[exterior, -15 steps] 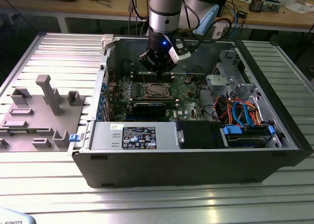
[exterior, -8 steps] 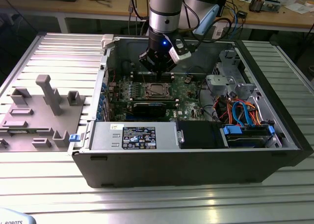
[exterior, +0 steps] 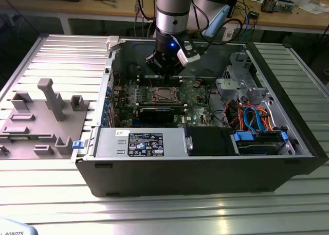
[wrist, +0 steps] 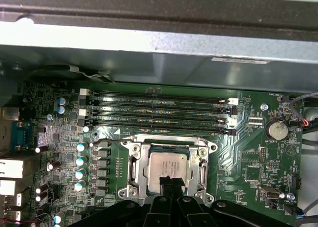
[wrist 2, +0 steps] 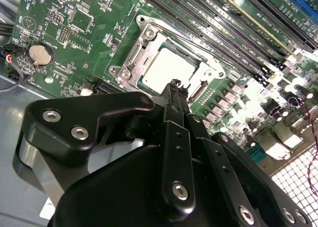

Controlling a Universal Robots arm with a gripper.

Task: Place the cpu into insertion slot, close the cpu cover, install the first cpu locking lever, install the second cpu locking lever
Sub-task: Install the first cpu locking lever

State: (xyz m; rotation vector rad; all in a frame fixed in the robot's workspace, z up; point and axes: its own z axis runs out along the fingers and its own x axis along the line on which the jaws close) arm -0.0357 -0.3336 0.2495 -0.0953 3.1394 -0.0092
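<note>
The cpu (exterior: 163, 94) lies flat in its socket on the green motherboard, its silver-grey top showing in both wrist views (wrist: 166, 170) (wrist 2: 166, 68). The cpu cover (wrist: 133, 160) lies down around it as a silvery frame (wrist 2: 136, 48). A thin wire lever (wrist: 154, 138) runs along one edge of the socket. My gripper (exterior: 165, 70) hangs just above the socket, its black fingertips (wrist: 171, 183) pressed together over the chip's edge with nothing between them (wrist 2: 176, 88). The gripper hides part of the chip in both wrist views.
Memory slots (wrist: 159, 113) run beside the socket, and a coin battery (wrist: 276, 130) sits near them. In the case are a power supply (exterior: 146, 142) and a drive cage with blue and orange cables (exterior: 254, 116). A grey fixture block (exterior: 43, 116) stands at the exterior view's left.
</note>
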